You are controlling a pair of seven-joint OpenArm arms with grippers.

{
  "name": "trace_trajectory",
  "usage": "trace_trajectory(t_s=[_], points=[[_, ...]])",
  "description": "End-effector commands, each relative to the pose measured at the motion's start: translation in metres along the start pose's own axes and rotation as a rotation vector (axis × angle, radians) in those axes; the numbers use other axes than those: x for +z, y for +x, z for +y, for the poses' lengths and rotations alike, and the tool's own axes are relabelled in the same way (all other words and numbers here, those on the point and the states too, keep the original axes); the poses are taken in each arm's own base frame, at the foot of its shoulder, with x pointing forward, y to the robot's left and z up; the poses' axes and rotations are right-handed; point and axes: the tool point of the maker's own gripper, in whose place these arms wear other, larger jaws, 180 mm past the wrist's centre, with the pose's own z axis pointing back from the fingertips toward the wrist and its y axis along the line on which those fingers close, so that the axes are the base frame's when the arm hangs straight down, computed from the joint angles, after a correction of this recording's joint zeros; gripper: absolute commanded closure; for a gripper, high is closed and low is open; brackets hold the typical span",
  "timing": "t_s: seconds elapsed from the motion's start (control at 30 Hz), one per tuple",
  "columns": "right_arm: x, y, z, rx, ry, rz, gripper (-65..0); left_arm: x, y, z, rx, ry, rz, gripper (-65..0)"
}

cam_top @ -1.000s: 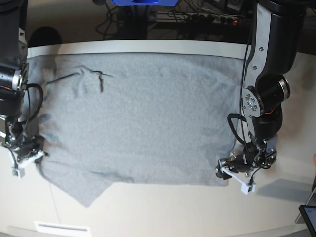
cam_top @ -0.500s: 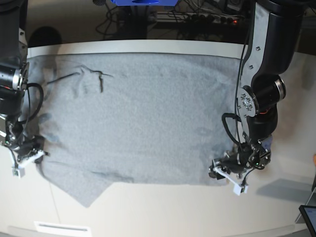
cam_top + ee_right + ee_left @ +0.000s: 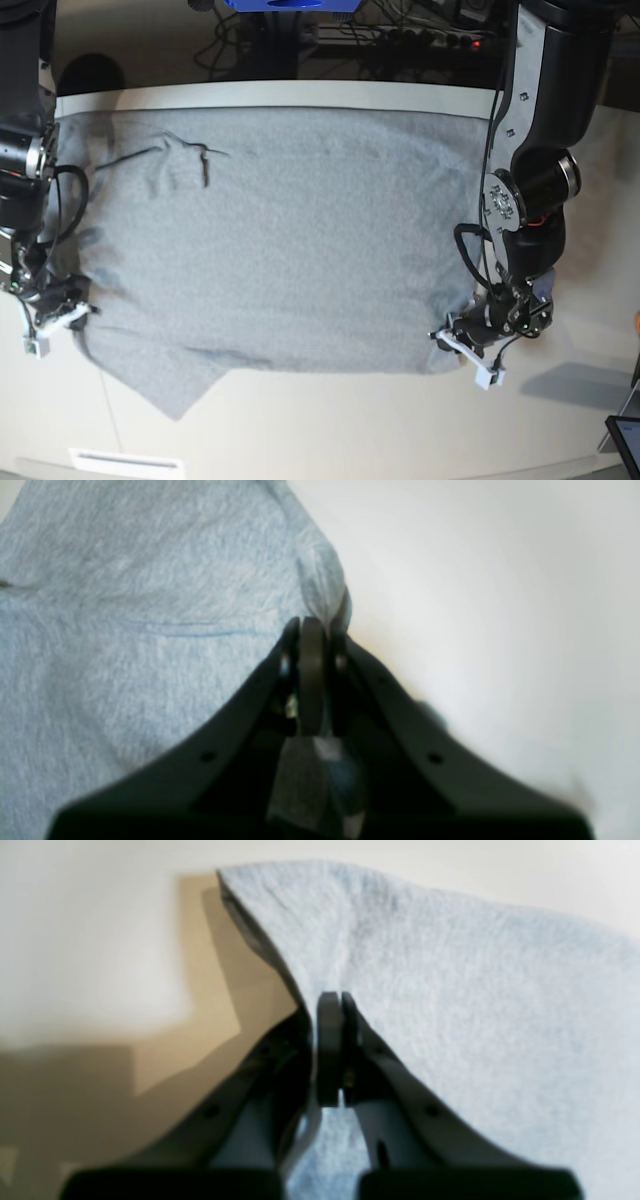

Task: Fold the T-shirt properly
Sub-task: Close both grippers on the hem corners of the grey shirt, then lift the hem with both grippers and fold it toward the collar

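Note:
The grey T-shirt (image 3: 300, 230) lies spread flat on the white table (image 3: 350, 430), plain side up, with a sleeve pointing toward the front left. My left gripper (image 3: 462, 342) sits at the shirt's near right corner. Seen in the left wrist view, the left gripper (image 3: 331, 1002) is shut, and the T-shirt (image 3: 475, 990) edge is pinched and tented up over it. My right gripper (image 3: 62, 312) is at the shirt's left edge. From the right wrist camera, the right gripper (image 3: 312, 625) is shut on a small bunch of the T-shirt (image 3: 125, 605).
Cables and a power strip (image 3: 400, 35) lie behind the table's far edge. A dark device corner (image 3: 625, 435) pokes in at the bottom right. A white label (image 3: 125, 462) sits at the front left edge.
My left gripper slid left onto the shirt's near right corner and closed from wide open to shut on the fabric. The right arm has stayed put.

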Motion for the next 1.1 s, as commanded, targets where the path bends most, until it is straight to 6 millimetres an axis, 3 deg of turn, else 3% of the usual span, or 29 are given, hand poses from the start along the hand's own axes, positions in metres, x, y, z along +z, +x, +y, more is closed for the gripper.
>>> trace_trajectory(t_s=[0.0,0.23,0.5,0.67,1.07], points=[[0.005,0.029,-0.003,0.024,-0.004,-0.056,-0.3,0.01,0.031,0.006,-0.021,0.018,-0.07,0.0],[0.012,0.045,0.005,0.086,0.007,-0.119,-0.1,0.014,0.036,0.011,-0.041,0.033,-0.094,0.0],[0.014,0.048,0.003,0.09,0.004,-0.129,-0.1,0.022,0.045,0.013,-0.077,0.051,-0.11,0.0],[0.014,0.048,0.003,0.087,0.004,-0.133,-0.1,0.037,0.052,0.007,-0.232,0.08,-0.09,0.0],[0.016,0.045,0.002,0.096,0.003,-0.131,-0.1,0.07,0.031,0.017,-0.375,0.186,-0.035,0.0]])
